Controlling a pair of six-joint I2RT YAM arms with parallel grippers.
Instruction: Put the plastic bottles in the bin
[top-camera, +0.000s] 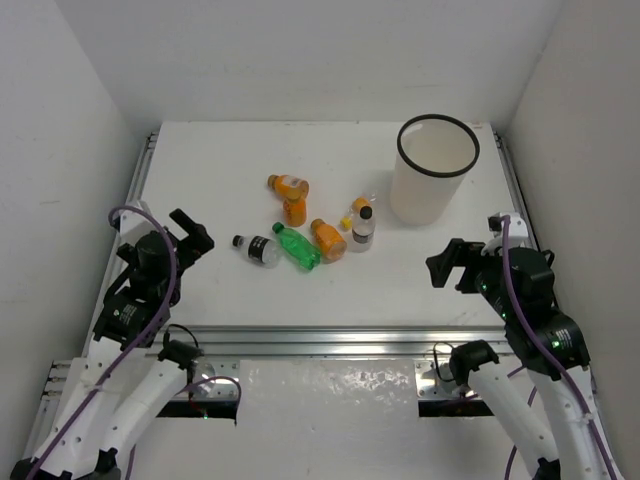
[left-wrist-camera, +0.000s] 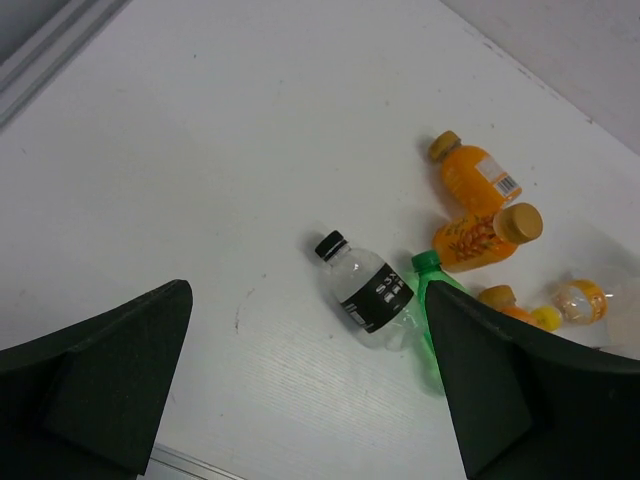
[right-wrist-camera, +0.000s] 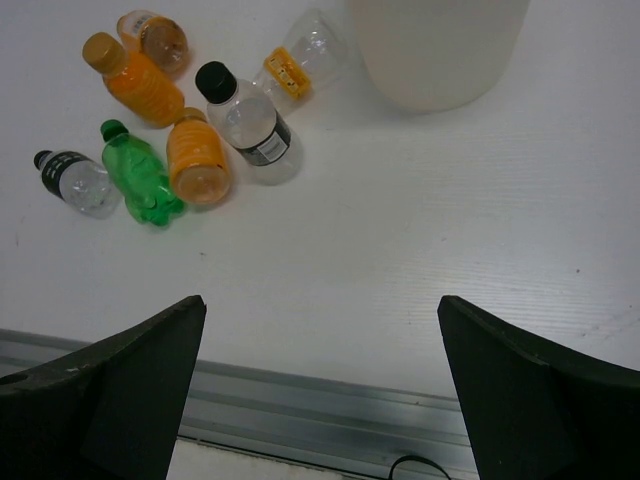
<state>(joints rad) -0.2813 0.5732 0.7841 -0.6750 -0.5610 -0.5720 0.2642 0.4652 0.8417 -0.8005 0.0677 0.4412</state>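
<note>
Several small plastic bottles lie in a cluster mid-table: orange ones (top-camera: 288, 184) (top-camera: 294, 210) (top-camera: 328, 238), a green one (top-camera: 297, 246), a clear one with a black cap lying down (top-camera: 257, 249), and another standing (top-camera: 362, 228). The white bin (top-camera: 437, 185) with a black rim stands at the back right. My left gripper (top-camera: 195, 235) is open and empty, left of the cluster; its view shows the lying clear bottle (left-wrist-camera: 370, 293) and the green bottle (left-wrist-camera: 428, 268) just ahead. My right gripper (top-camera: 450, 265) is open and empty, in front of the bin (right-wrist-camera: 435, 50).
A small clear bottle with a yellow-orange cap (top-camera: 355, 210) lies between the cluster and the bin. A metal rail (top-camera: 320, 340) runs along the table's near edge. White walls close in the left, right and back sides.
</note>
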